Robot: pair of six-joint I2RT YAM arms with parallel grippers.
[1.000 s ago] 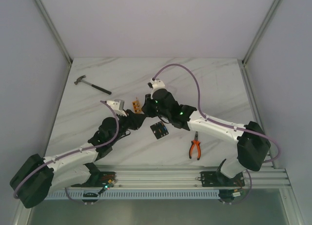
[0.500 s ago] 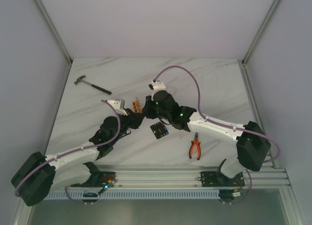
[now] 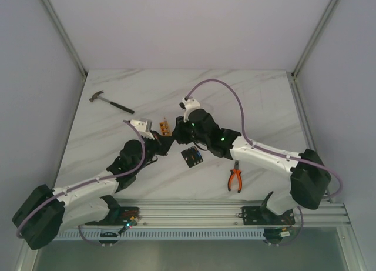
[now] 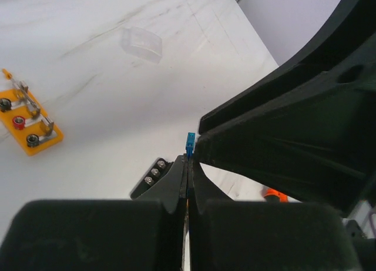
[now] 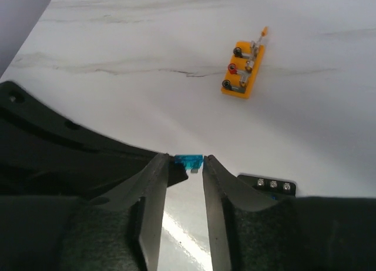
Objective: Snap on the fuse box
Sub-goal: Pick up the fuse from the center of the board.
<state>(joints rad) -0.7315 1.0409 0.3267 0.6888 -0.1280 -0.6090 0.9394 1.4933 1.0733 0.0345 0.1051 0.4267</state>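
Note:
The fuse box (image 3: 191, 157) is a small black square box lying flat on the marble table between the arms. Its edge with screws shows in the left wrist view (image 4: 154, 176) and in the right wrist view (image 5: 267, 183). My left gripper (image 3: 173, 140) (image 4: 189, 160) is shut on a small blue fuse (image 4: 190, 145), held above the table just left of the box. My right gripper (image 3: 178, 136) (image 5: 187, 160) meets it tip to tip. Its fingers bracket the same blue fuse (image 5: 189, 161) at both ends and look in contact with it.
An orange block with dark terminals (image 3: 165, 127) (image 5: 244, 68) (image 4: 26, 121) lies just behind the grippers. Orange-handled pliers (image 3: 235, 179) lie right of the box. A hammer (image 3: 110, 103) lies at far left. A clear plastic cover (image 4: 141, 43) lies farther back.
The right arm's elbow and forearm have shifted slightly to the right. The grippers stay together over the same spot. The fuse box has not moved.

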